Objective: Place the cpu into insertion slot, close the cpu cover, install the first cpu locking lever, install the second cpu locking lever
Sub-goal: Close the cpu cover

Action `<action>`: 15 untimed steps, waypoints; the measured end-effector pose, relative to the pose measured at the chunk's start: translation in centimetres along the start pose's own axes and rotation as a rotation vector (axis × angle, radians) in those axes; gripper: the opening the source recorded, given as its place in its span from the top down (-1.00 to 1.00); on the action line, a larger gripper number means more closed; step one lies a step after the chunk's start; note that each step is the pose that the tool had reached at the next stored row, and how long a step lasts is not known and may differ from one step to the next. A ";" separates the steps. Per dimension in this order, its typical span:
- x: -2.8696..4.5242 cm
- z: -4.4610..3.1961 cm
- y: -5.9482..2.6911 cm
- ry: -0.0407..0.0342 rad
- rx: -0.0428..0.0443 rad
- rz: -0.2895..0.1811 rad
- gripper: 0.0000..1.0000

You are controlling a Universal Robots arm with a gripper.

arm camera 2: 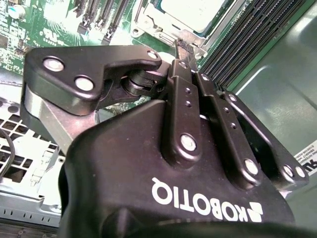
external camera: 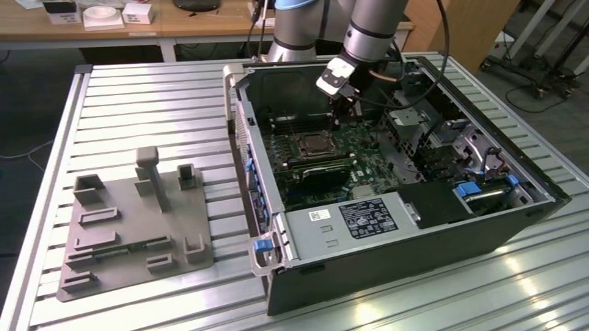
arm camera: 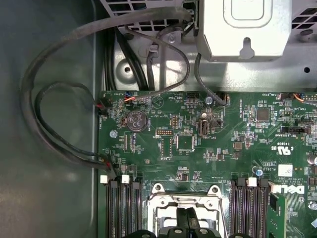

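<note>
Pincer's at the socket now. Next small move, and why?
Likely ease the pincer down a touch. It's shut, with its tips at the edge of the metal frame around the seated chip. I can't tell whether they touch the frame, so go slow.

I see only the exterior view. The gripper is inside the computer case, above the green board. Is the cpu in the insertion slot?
Observer: It seems so: in the second wrist view the cpu shows its silver-grey top inside the rim of the insertion slot.
Operator: Is the gripper open?
Observer: No, the gripper is shut, its tip at that rim's corner.
Operator: Anything beside the board?
Observer: In the first wrist view, black cables loop over the case floor.
</note>
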State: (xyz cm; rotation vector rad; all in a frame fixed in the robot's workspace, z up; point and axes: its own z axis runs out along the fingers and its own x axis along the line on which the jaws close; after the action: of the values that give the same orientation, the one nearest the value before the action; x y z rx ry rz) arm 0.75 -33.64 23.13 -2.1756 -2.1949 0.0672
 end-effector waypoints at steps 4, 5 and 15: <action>0.00 0.07 -0.11 -0.0001 0.0001 0.000 0.79; 0.00 0.09 -0.14 0.0000 0.0000 0.000 0.79; 0.01 0.14 -0.31 0.0001 0.0000 0.000 0.79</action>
State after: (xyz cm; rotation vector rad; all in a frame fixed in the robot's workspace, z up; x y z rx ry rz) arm 0.43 -33.64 23.00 -2.1751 -2.1952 0.0670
